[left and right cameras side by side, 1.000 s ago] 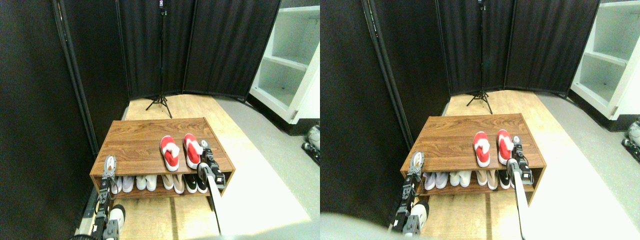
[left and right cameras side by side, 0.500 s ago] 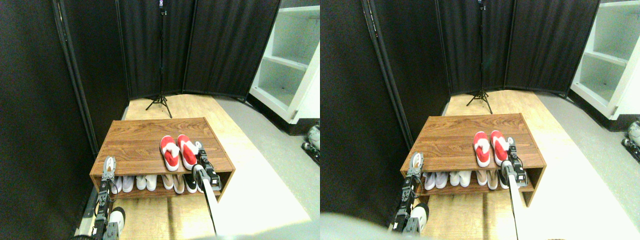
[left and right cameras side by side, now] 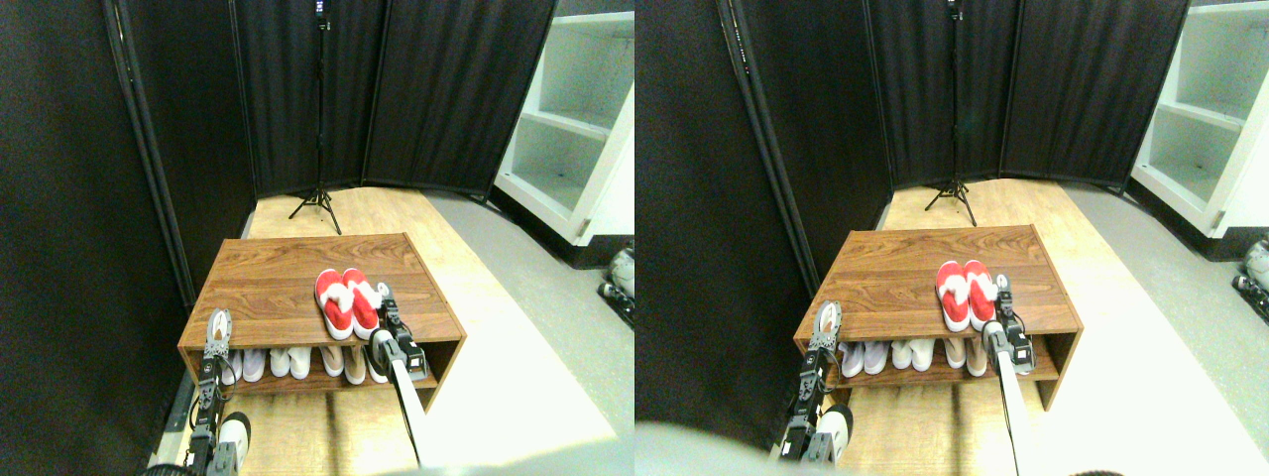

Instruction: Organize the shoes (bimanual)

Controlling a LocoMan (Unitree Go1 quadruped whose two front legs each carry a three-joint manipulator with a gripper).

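Observation:
Two bright red shoes lie side by side, toes pointing away, on top of the wooden shoe rack (left and right cameras side by side: 278, 268), right of its middle. The left shoe (left and right cameras side by side: 335, 302) and the right shoe (left and right cameras side by side: 361, 297) touch along their length. My right gripper (left and right cameras side by side: 385, 299) sits against the outer right side of the right shoe, its pale limb rising from the bottom of the view. My left gripper (left and right cameras side by side: 217, 324) hovers at the rack's front left corner, well apart from both shoes.
The rack's lower shelf holds white (left and right cameras side by side: 253, 363) and beige (left and right cameras side by side: 342, 362) pairs in a row. A tripod (left and right cameras side by side: 317, 203) stands behind the rack before black screens. A white shelf unit (left and right cameras side by side: 575, 129) stands at the right, beyond grey floor.
My right gripper has moved left, and the right red shoe has slid left with it until it meets the left one. The left arm has stayed put.

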